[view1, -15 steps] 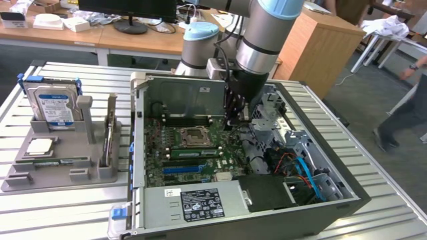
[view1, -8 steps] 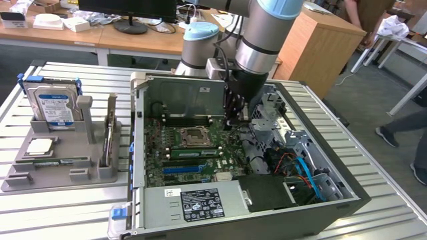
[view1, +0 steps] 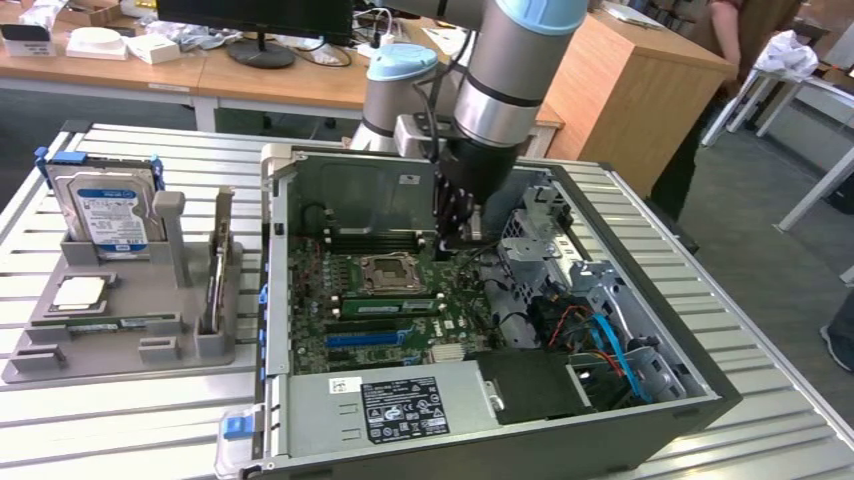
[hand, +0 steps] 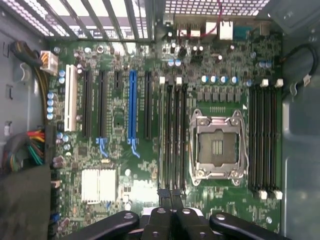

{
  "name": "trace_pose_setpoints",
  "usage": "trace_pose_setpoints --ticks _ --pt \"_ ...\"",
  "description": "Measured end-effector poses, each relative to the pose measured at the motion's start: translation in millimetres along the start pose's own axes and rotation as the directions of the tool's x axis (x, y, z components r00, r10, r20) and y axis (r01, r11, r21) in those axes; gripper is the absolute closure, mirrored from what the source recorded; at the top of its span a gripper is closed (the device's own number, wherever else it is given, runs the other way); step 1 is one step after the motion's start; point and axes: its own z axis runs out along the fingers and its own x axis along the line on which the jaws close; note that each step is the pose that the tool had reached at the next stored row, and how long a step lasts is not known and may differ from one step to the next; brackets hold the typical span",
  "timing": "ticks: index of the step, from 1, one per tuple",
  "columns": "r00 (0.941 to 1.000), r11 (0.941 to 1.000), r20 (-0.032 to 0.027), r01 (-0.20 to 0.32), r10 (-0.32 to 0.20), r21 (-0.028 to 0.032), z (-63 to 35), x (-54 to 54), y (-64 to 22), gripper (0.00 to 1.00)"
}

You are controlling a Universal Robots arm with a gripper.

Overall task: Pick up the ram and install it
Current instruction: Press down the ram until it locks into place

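Observation:
A ram stick [view1: 216,265] stands on edge in the grey holder [view1: 120,345] at the exterior view's left. Another long green ram stick [view1: 390,305] sits in the memory slots beside the processor socket [view1: 387,270] on the motherboard. My gripper [view1: 458,240] hangs inside the open computer case, low over the board near the socket. In the wrist view my gripper [hand: 170,192] is shut, with nothing visible between its black fingertips. It is poised over the end of the memory slots [hand: 172,135] next to the open socket [hand: 217,145].
The holder also carries a blue-and-white hard drive [view1: 107,215] and a small silver processor chip [view1: 80,292]. Case walls [view1: 641,300], the drive cage and blue and orange cables [view1: 607,335] crowd the exterior view's right. The power supply [view1: 400,410] lies at the case's near end.

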Motion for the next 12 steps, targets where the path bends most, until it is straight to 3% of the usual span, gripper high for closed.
trace_pose_setpoints --ticks 12 --pt "1.0000 1.0000 0.0000 0.000 0.000 0.0016 1.0 0.2 31.0 0.90"
